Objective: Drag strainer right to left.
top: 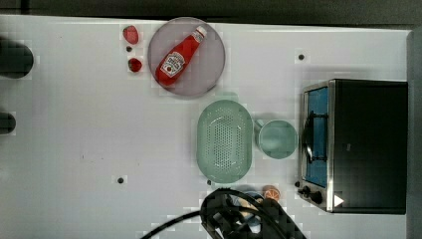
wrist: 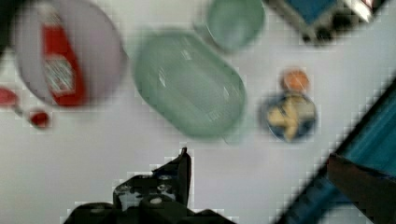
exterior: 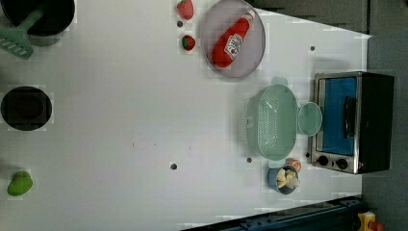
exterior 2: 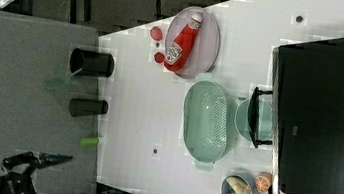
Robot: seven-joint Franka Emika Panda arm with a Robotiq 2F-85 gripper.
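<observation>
The strainer (top: 224, 141) is a pale mint-green oval colander with a grid of small holes. It rests on the white table, right of centre in the top view, and also shows in the left view (exterior: 274, 122) and the right view (exterior 2: 206, 120). My arm (top: 234, 216) hangs over the table edge at the top view's bottom, just below the strainer. In the wrist view my gripper (wrist: 271, 170) is open, one dark finger (wrist: 184, 163) apart from the other, nothing between them. It is above the table, short of the strainer (wrist: 189, 84).
A mint mug (top: 277, 139) stands close to the strainer on the top view's right, with a toaster oven (top: 363, 144) beyond. A grey plate (top: 209, 74) with a ketchup bottle (top: 179, 55) lies above it, strawberries (top: 131, 35) beside. A blue bowl (exterior: 284, 179) sits near my arm. Black cups (exterior: 26, 108) stand far off at the left view's left.
</observation>
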